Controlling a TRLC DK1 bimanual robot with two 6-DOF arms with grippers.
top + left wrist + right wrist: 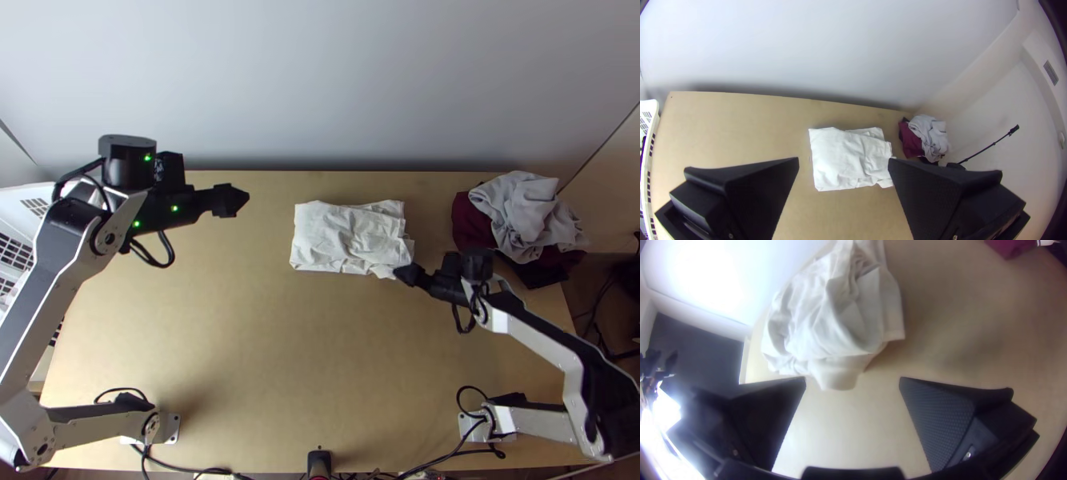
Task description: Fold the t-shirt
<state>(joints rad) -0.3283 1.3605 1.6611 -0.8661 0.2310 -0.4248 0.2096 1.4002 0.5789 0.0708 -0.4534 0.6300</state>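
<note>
Top view, table (240, 336): light wood, beneath left pincer (240, 198) and right pincer (402, 274).
Wall (320, 88): pale, beyond both.
T-shirt (340, 236): folded, near right pincer.
Pincer state: both spread wide.

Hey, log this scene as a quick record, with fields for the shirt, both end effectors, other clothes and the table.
shirt: white, folded to a wrinkled, rough rectangle, ungripped
left end effector: open, left of the shirt in the top view
right end effector: open, at the shirt's near right corner in the top view
other clothes: grey and maroon, bunched, far right
table: light wood
</note>
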